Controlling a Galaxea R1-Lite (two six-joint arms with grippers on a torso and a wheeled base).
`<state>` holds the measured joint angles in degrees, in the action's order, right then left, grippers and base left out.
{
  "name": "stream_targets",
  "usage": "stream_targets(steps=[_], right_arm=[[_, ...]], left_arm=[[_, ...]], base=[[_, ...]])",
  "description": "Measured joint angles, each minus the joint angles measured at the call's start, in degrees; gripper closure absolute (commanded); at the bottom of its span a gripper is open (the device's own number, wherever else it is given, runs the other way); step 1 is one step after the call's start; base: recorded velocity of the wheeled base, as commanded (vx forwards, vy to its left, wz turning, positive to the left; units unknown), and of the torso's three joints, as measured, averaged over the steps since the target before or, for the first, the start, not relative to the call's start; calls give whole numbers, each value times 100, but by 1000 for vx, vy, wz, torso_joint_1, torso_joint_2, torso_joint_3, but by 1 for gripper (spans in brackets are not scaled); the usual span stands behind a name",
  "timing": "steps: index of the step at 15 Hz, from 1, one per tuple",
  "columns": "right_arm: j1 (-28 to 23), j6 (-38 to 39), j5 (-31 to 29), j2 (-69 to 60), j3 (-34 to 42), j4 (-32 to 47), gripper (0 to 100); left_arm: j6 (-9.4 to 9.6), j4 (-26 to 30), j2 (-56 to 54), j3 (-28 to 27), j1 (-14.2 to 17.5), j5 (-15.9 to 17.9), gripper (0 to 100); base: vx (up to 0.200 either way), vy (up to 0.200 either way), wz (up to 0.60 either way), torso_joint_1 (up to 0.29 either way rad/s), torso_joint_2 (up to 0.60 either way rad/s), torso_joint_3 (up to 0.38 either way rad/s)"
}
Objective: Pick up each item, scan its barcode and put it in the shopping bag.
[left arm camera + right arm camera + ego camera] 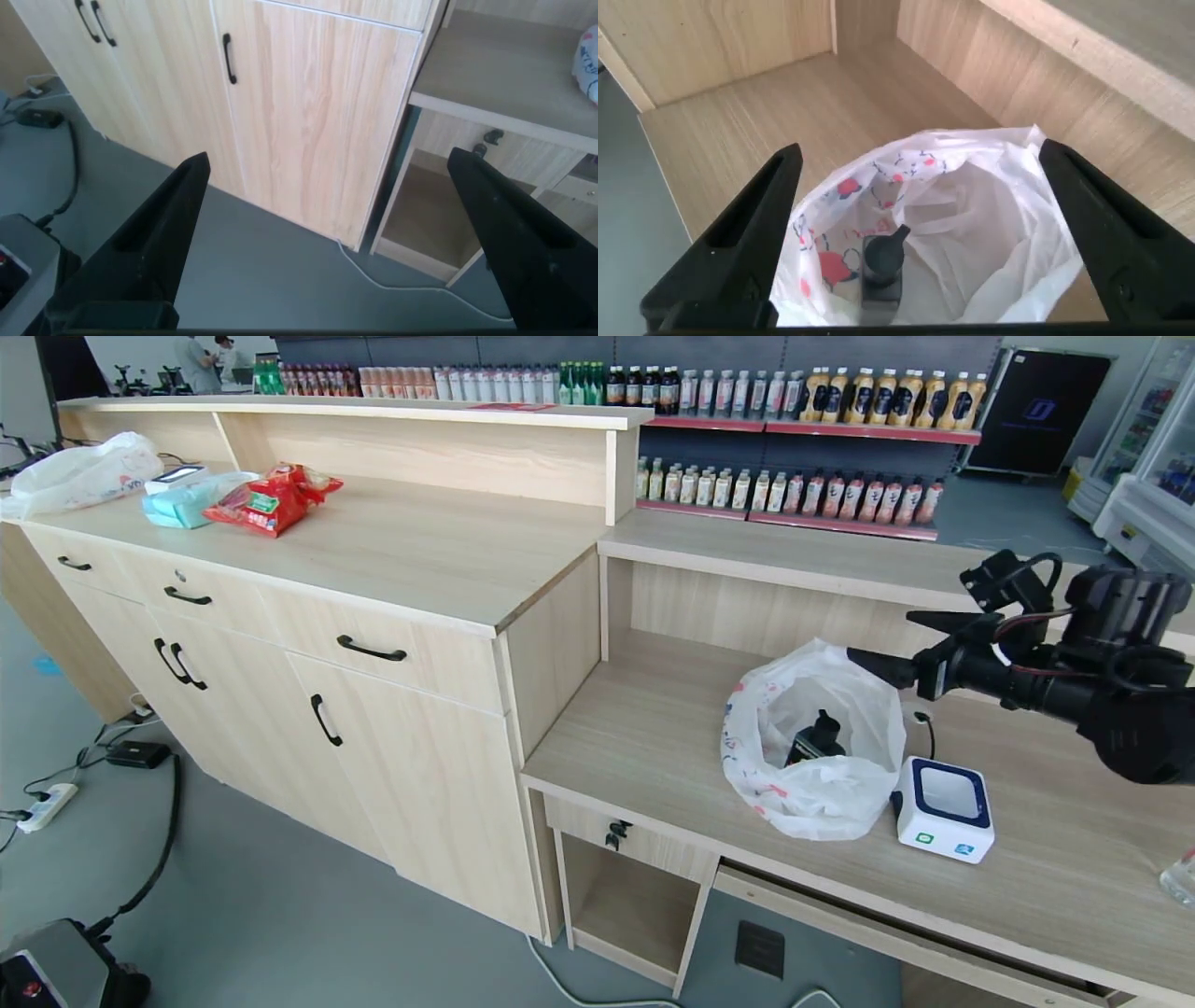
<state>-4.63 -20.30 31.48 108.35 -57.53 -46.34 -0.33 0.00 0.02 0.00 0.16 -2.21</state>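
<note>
Right gripper (882,637) is held wide open just over the shopping bag (803,793), near right; a dark item (815,737) is seen inside. Left gripper (327,187) is held open, empty. Red packet (271,499), far left, should be gripped barcode outward.

Shopping bag (822,793) is see-through white with little red and blue prints, and the black item (815,739) inside looks solid dark. Scanner (945,807) is white with a navy frame, plus green and blue badges. Counter (420,551) is pale wood grain with black handles (371,650). Snack packet (271,502) is bright red, soft pack (177,506) is teal.
</note>
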Motion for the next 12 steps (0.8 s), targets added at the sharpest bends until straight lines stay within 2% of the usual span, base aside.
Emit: stream_targets(steps=[2, 4, 6, 9, 12], right_arm=[[-184, -786, -50, -903, 345, 343, 0], [-379, -1044, -123, -1629, 561, 745, 0], [-477, -947, -683, -2208, 613, 1490, 0], [-689, -247, -1731, -2662, 631, 2105, 0], [-1204, -112, -2133, -2560, 629, 2233, 0]], left_arm=[[-2, 0, -2, 0, 0, 0, 0], [0, 2, -2, 0, 0, 0, 0], [0, 0, 0, 0, 0, -2, 0], [0, 0, 0, 0, 0, 2, 0], [1, 0, 0, 0, 0, 2, 0]], base=[[0, 0, -600, -5, 0, 7], [0, 0, -600, 7, 2, 0], [0, 0, -600, 0, 0, 2], [0, 0, -600, 4, -1, 1], [0, 0, -600, 1, 2, 2]])
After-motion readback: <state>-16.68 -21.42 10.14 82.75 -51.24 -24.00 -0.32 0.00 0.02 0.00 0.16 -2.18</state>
